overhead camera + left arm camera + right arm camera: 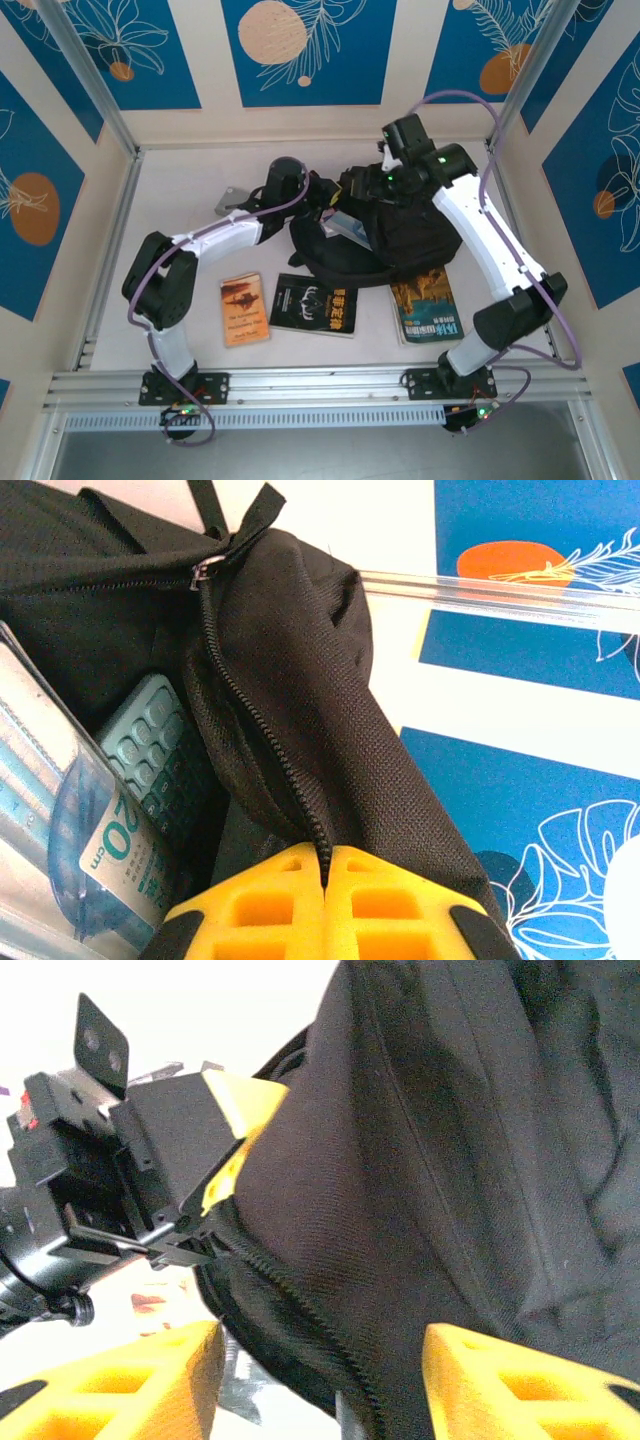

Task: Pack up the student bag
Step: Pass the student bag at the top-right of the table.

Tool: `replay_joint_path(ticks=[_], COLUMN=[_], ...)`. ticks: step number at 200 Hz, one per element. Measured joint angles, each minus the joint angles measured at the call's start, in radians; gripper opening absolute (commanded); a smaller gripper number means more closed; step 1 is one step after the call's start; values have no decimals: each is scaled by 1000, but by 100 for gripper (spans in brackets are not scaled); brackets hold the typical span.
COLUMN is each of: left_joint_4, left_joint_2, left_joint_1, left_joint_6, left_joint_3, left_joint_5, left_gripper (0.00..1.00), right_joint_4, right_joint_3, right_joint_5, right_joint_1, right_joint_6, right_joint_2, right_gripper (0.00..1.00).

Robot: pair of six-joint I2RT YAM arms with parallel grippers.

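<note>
Toward the far middle of the table [170,210], the student bag [400,235] lies unzipped, a calculator [155,750] inside. The left gripper [325,865] clamps its zip edge [250,710], seemingly to hold the mouth wide, while the right gripper [320,1352] straddles the fabric with jaws parted, gripping nothing. Three books [314,305] lie nearer.

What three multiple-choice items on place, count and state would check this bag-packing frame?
1. How many paperback books lie on the white table in front of the soft black fabric backpack? A) one; B) three; C) five.
2. Where is the teal plastic calculator? A) inside the backpack; B) on a book; C) in the right gripper.
3. How is the left gripper? A) open wide; B) shut on the backpack's zipper edge; C) shut on a book.
1 B: orange, black and blue covers lie in a row. 2 A: it shows through the bag's opening. 3 B: its yellow fingers pinch the zipper seam.
</note>
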Motion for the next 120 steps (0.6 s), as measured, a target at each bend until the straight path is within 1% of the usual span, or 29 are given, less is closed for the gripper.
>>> replay_joint_path(ticks=[19, 47, 60, 83, 110, 120], left_joint_4=[-19, -34, -39, -44, -65, -72], left_joint_2=[0, 0, 0, 0, 0, 0], left_joint_1=[7, 16, 17, 19, 21, 22], left_joint_6=[13, 15, 21, 32, 40, 45], left_joint_3=[16, 18, 18, 18, 30, 35], left_joint_5=[10, 22, 27, 38, 45, 47], left_gripper=[0, 0, 0, 0, 0, 0], right_joint_4=[-42, -63, -70, -68, -68, -68], right_joint_3=[85, 97, 97, 97, 127, 148], right_joint_5=[138, 291, 340, 413, 456, 461], right_joint_1=[91, 183, 192, 196, 198, 200], right_joint_6=[-137, -281, -319, -371, -397, -399], right_joint_2=[62, 109, 123, 133, 157, 172], right_gripper=[58, 53, 50, 41, 33, 28])
